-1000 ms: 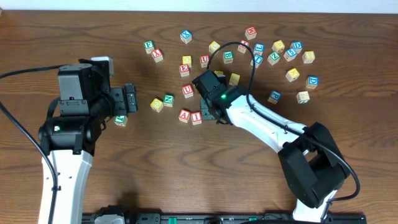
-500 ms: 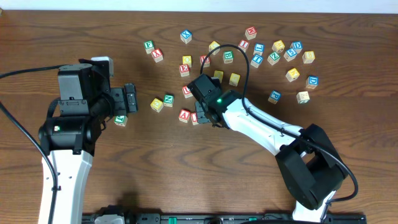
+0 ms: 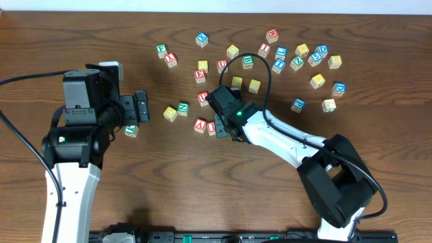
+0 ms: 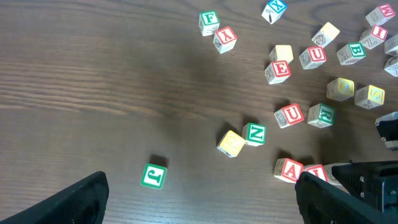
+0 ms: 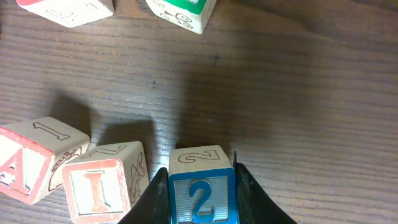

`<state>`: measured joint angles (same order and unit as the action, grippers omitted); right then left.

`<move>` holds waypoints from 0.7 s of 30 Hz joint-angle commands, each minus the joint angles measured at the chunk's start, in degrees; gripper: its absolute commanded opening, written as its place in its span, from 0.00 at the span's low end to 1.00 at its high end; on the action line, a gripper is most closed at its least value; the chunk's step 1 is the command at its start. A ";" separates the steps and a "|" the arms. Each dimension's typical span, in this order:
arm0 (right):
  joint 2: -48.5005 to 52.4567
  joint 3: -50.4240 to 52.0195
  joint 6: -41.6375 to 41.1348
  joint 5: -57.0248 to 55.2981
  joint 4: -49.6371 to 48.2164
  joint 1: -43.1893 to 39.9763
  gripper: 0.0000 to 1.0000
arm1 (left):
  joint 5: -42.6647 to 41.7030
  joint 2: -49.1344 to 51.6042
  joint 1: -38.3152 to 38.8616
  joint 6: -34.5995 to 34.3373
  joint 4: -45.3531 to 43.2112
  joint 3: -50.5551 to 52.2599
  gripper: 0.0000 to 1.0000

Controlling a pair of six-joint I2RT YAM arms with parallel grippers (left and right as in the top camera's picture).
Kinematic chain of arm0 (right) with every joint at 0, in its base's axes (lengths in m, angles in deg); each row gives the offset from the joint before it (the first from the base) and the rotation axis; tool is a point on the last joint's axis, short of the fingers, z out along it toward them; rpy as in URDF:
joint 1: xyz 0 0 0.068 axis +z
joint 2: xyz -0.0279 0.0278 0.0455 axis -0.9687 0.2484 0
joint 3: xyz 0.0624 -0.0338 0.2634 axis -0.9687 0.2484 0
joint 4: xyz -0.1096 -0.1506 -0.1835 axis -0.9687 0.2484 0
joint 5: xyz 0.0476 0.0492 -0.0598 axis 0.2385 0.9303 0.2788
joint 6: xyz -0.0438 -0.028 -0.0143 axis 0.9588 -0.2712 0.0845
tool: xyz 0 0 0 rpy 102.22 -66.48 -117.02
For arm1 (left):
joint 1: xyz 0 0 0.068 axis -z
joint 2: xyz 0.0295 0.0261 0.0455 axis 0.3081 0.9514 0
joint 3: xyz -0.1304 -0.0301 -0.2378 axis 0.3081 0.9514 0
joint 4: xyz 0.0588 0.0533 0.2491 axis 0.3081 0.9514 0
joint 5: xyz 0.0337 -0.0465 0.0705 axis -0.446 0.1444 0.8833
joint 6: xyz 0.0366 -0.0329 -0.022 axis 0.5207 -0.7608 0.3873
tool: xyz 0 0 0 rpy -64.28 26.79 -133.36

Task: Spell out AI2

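Observation:
The red A block (image 5: 22,165) and the red I block (image 5: 99,183) stand side by side on the table; they also show in the overhead view as A (image 3: 200,125) and I (image 3: 212,127). My right gripper (image 5: 202,193) is shut on the blue 2 block (image 5: 202,190), just right of the I block, with a small gap between them. In the overhead view my right gripper (image 3: 227,127) hides the 2 block. My left gripper (image 4: 202,199) is open and empty, hovering above a green J block (image 4: 153,175).
Many letter blocks lie scattered at the back, among them a red U block (image 3: 203,98), a green N block (image 3: 183,108) and a yellow block (image 3: 170,113). A green block (image 5: 181,9) sits just beyond my right gripper.
My right gripper has barely moved, still holding the 2 block low beside the I block. The left arm has not moved.

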<state>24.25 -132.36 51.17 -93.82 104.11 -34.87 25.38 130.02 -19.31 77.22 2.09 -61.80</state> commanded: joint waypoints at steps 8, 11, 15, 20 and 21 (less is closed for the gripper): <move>-1.62 0.92 -0.20 -0.59 -1.99 0.28 0.13 | -0.33 -0.20 -0.24 0.15 0.00 -1.55 0.94; -1.62 1.79 -0.22 -0.57 -3.08 0.31 0.13 | -0.33 -0.20 -0.22 0.15 0.00 -1.55 0.94; -1.62 2.60 -0.24 -0.57 -4.00 0.61 0.14 | -0.33 -0.20 -0.24 0.15 0.00 -1.55 0.94; -1.62 2.99 -0.22 -0.57 -4.28 0.61 0.15 | -0.33 -0.20 -0.22 0.15 0.00 -1.55 0.94; -1.62 2.99 -0.22 -0.57 -4.28 0.61 0.15 | -0.33 -0.20 -0.24 0.15 0.00 -1.55 0.94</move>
<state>23.51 -130.26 51.17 -93.90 99.70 -34.82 25.38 130.02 -19.31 77.24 2.09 -61.80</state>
